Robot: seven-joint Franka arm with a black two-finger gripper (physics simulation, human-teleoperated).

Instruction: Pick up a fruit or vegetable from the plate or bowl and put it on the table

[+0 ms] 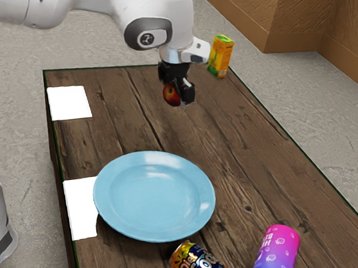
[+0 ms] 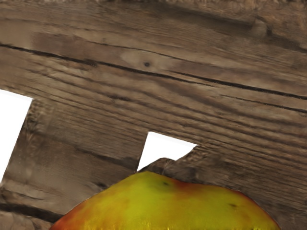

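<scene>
Where the worktop (image 1: 261,170) comes nearest to me in the exterior view, there's a dark blue and gold Diet Soda can (image 1: 202,264), with a pink-to-blue can (image 1: 276,251) beside it, toward the exterior view's right. Just beyond the soda can sits the wide round plate (image 1: 153,195), its smooth, pale blue hollow facing up and catching white glints; its rim overlaps one white square (image 1: 80,210).

Farther off, the claw (image 1: 180,96) points down over the far part of the worktop, with its fingers closed around the apple (image 1: 171,95). That puts the fruit well apart from the plate, though I can't tell whether its underside touches the wood. The apple is roundish, so I can't pick out a long axis, nor tell which way its stem end points. The wrist view shows a broad upper curve, with a shallow dip between two low rises. Its skin is yellow-green, flushed orange and red toward the ends, and flecked with a couple of small dark spots. In the exterior view it looks mostly deep red, with an orange patch.

Behind the claw, an orange and yellow carton (image 1: 220,56) stands upright near the worktop's edge.
</scene>
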